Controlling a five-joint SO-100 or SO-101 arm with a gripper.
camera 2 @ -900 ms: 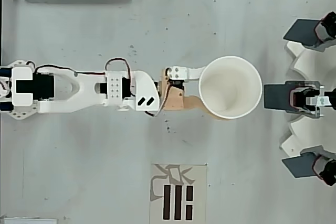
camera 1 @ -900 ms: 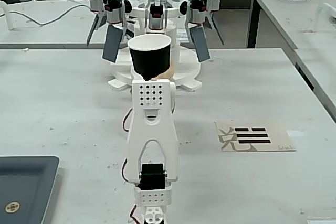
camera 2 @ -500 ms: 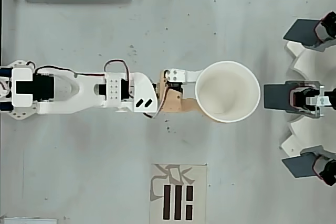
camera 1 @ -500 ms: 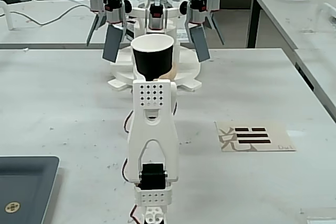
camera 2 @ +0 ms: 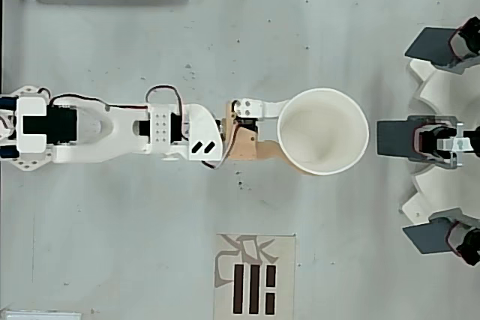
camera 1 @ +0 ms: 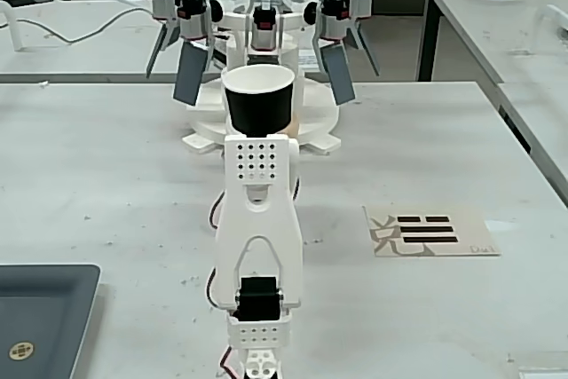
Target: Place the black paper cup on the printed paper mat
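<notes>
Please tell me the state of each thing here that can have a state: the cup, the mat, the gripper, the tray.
black paper cup: upright, mouth open, empty, held at the arm's end.
printed paper mat: flat on the table, nothing on it.
gripper: shut on the cup, fingers mostly hidden by it.
dark grey tray: flat at the table edge, partly out of view.

Lying open between the black paper cup (camera 2: pixel 323 131) and the printed paper mat (camera 2: pixel 255 276): bare surface (camera 2: pixel 360 245). Crowding the far side: a white fixture (camera 1: pixel 266 86) with grey paddles.
</notes>
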